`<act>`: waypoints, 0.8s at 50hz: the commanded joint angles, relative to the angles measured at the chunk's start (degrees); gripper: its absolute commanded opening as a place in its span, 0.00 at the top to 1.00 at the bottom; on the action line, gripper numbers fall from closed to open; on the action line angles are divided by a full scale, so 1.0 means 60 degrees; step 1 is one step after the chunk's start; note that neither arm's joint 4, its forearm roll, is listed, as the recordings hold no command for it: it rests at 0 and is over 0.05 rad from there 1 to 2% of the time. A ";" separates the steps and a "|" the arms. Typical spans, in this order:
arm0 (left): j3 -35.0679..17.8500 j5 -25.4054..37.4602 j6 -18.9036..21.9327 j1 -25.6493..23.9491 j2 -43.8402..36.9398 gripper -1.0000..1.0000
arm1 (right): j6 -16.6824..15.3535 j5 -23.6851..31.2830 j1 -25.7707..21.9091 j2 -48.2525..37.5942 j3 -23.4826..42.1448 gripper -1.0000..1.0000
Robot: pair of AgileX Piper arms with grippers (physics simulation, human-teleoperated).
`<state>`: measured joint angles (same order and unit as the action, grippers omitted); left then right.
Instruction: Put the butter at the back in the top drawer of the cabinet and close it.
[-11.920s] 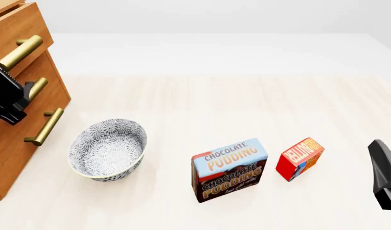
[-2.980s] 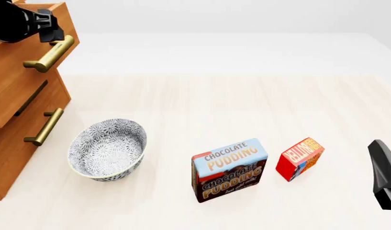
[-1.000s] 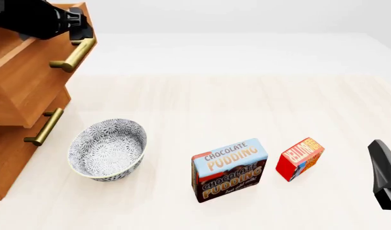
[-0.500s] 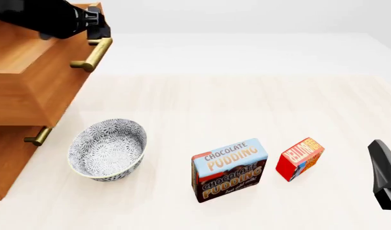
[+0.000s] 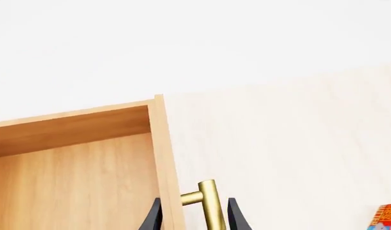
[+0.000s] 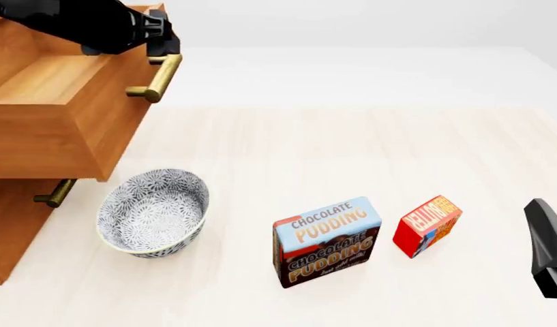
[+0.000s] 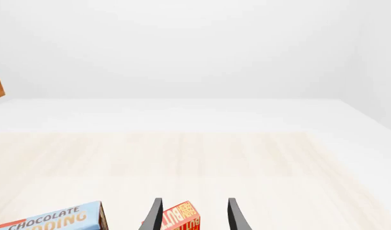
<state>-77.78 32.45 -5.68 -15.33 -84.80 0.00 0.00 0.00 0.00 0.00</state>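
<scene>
One butter (image 6: pixel 427 225), one pudding box (image 6: pixel 327 242), one bowl (image 6: pixel 153 212), one open top drawer (image 6: pixel 55 121).

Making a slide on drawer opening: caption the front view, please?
Left pincer grips the brass handle of the pulled-out top drawer; butter waits on the table.

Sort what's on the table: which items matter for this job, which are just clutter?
Job items: small red-and-orange butter box; open light wooden top drawer with brass bar handle; wooden cabinet.
Clutter: grey patterned bowl; blue-and-brown chocolate pudding box.
</scene>
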 commanded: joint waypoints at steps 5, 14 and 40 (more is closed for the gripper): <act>0.0188 0.0007 0.0373 -0.0563 -0.0877 0.00 | 0.0000 0.0000 0.0000 0.0000 0.0000 0.00; 0.0193 0.0042 0.0379 -0.0705 -0.0826 0.00 | 0.0000 0.0000 0.0000 0.0000 0.0000 0.00; 0.0771 0.0697 0.0469 -0.0854 0.1049 0.00 | 0.0000 0.0000 0.0000 0.0000 0.0000 0.00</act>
<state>-73.76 34.21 -5.87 -17.22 -80.26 0.00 0.00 0.00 0.00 0.00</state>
